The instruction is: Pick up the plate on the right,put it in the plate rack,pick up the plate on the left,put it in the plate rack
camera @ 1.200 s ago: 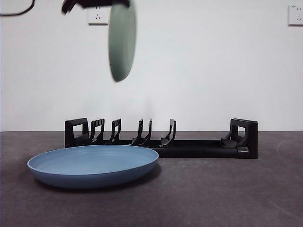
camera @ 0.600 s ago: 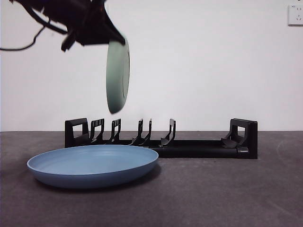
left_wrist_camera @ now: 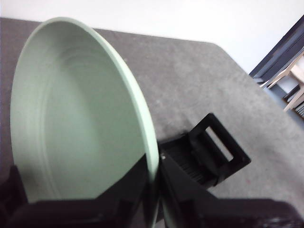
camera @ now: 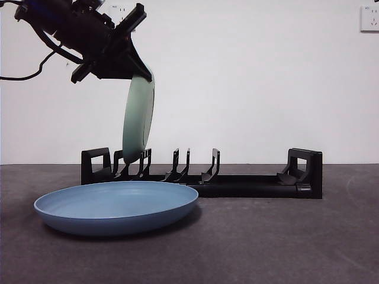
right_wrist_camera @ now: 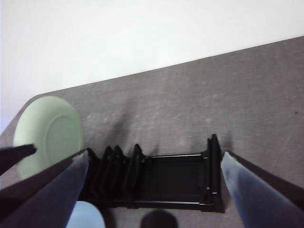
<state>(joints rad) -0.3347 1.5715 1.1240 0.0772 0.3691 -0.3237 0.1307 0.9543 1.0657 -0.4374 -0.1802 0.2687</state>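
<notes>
The left gripper (camera: 141, 76) clamps the rim of the green plate (camera: 138, 121), hanging tilted over the plate rack's (camera: 201, 174) left prongs, behind the blue plate (camera: 116, 206). A tilted descent could straddle prongs. The right gripper (right_wrist_camera: 152, 164) waits spread wide above the rack.

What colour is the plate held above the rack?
Pale green plate; clearest in the left wrist view.
</notes>
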